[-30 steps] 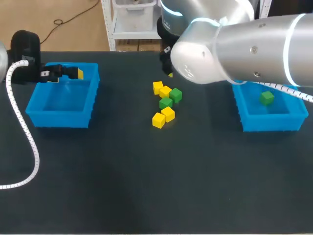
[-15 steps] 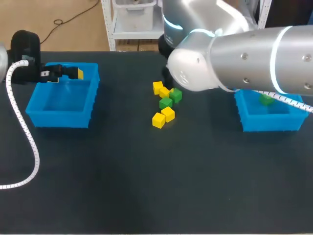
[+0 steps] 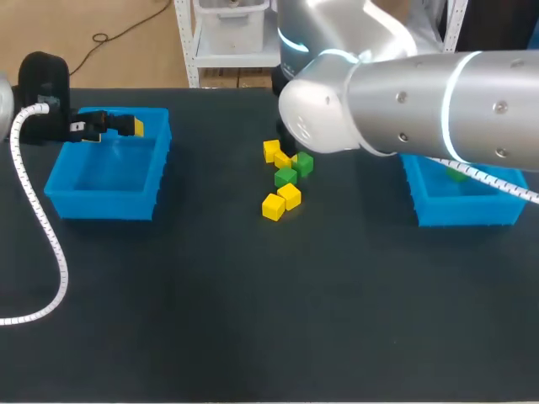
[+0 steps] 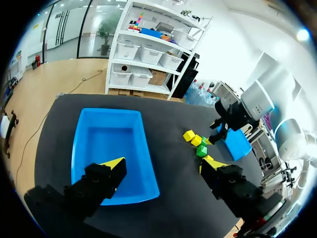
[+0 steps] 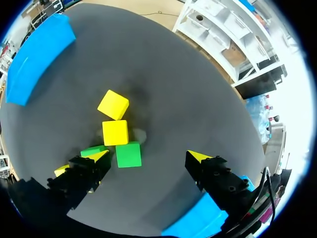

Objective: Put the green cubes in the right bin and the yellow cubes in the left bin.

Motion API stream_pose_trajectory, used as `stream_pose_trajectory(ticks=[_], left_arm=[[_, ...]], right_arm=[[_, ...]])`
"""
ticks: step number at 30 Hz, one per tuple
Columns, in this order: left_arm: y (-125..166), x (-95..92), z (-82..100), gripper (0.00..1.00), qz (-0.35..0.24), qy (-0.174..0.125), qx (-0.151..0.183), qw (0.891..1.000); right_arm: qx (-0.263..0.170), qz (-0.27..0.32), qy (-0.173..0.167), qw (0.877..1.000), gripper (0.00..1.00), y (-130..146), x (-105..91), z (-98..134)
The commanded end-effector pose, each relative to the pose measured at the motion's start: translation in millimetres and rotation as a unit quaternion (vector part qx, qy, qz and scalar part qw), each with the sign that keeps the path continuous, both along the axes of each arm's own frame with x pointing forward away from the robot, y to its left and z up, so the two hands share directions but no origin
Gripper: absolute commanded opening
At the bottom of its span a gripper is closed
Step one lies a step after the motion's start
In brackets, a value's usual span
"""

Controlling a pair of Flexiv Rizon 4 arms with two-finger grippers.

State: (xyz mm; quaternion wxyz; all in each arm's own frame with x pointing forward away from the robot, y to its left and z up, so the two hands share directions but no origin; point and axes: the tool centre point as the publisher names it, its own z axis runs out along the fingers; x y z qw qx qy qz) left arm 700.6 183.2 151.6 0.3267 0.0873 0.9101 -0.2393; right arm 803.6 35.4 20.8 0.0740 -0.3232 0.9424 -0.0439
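Note:
Several yellow cubes (image 3: 272,206) and two green cubes (image 3: 302,163) lie clustered at the table's middle. My right gripper (image 5: 148,156) hangs open above this cluster, and a green cube (image 5: 128,154) lies on the table below, between its fingers, with two yellow cubes (image 5: 115,132) just ahead. In the head view the right arm's bulk hides that gripper. A green cube (image 3: 459,174) lies in the right bin (image 3: 463,210), partly covered by the arm. My left gripper (image 4: 161,168) stands open and empty over the far edge of the left bin (image 3: 109,172).
My right arm (image 3: 404,101) spans the table's far right and overhangs the right bin. A white cable (image 3: 38,219) hangs from the left arm, looping over the table's left side. The left bin's floor (image 4: 106,144) is bare.
My right arm has swung left, toward the cube cluster, and now covers more of the right bin and its green cube. The left arm and the cubes have not moved.

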Motion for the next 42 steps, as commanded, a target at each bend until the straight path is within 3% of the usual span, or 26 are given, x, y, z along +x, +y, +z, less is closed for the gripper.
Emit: stream_pose_trajectory(ticks=[1, 37, 38, 39, 40, 42], left_arm=[[1, -0.7, -1.3, 1.00, -0.001, -0.003, -0.003, 1.000], [1, -0.7, -1.3, 1.00, -0.001, -0.003, -0.003, 1.000], [1, -0.7, -1.3, 1.00, -0.001, -0.003, -0.003, 1.000], [1, -0.7, -1.3, 1.00, -0.001, -0.003, -0.003, 1.000], [1, -0.7, -1.3, 1.00, -0.001, -0.003, -0.003, 1.000], [1, -0.7, -1.3, 1.00, -0.001, -0.003, -0.003, 1.000]], right_arm=[[0.002, 0.001, 0.003, 1.000, 1.00, 1, 1.8, -2], [-0.009, 0.006, 0.029, 1.000, 1.00, 2, 4.6, -34], [-0.008, 0.007, 0.030, 1.000, 0.53, 3, 4.7, -34], [-0.008, 0.008, 0.029, 1.000, 0.40, 3, 4.7, -34], [-0.008, 0.008, 0.029, 1.000, 0.01, 3, 4.8, -34], [-0.008, 0.009, 0.028, 1.000, 0.00, 3, 4.5, -35]])
